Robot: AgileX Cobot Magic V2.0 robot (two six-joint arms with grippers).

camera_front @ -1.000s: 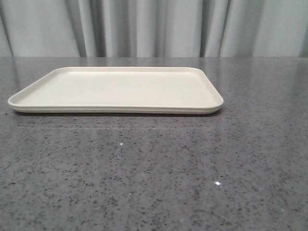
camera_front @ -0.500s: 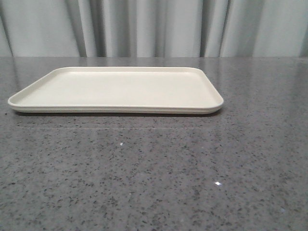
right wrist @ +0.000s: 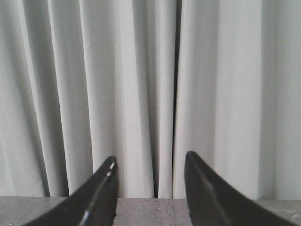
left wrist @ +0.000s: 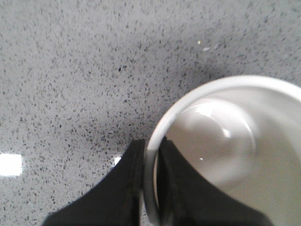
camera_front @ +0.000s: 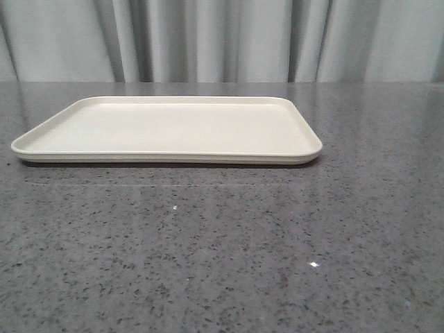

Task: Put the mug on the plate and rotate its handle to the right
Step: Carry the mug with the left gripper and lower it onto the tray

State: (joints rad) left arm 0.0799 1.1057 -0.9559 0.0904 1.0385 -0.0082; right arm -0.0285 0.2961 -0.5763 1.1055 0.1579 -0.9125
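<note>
The left gripper (left wrist: 149,186) is pinching the rim of the mug (left wrist: 225,141), one finger inside, above the table (left wrist: 70,70). Glossy and probably breakable, it could be slipping. The right gripper (right wrist: 149,188) is hanging open, and the plate (camera_front: 166,128) is waiting.

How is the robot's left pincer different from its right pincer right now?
The left pincer is pinching the rim of the white ceramic mug, one finger inside and one outside; the right pincer holds nothing, its fingers spread apart. The left one looks down at the speckled grey table; the right one faces the pale curtain. Both have black fingers.
</note>
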